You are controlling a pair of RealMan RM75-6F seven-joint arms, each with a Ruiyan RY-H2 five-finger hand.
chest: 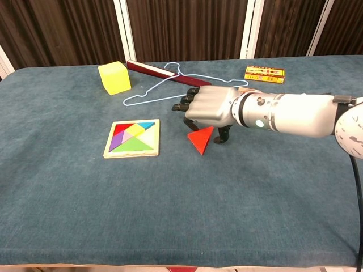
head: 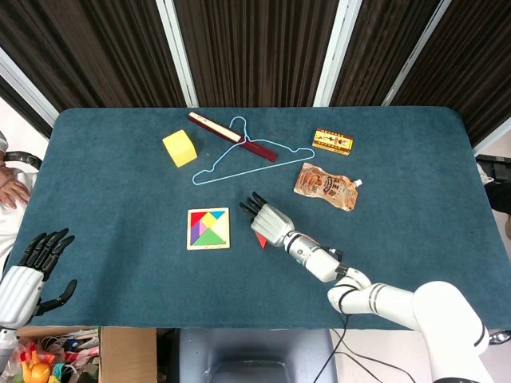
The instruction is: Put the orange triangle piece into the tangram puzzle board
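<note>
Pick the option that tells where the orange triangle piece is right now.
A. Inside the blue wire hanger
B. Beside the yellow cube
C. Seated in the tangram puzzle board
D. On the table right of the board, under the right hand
D: the orange triangle piece lies right of the tangram puzzle board, just beneath the right hand.

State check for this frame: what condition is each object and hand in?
orange triangle piece: out of the board, one edge tilted up under the right hand.
right hand: fingers curled over the triangle; grip unclear.
tangram puzzle board: flat, white gap unfilled.
left hand: off the table, holding nothing, fingers spread.
hanger: lying flat.
</note>
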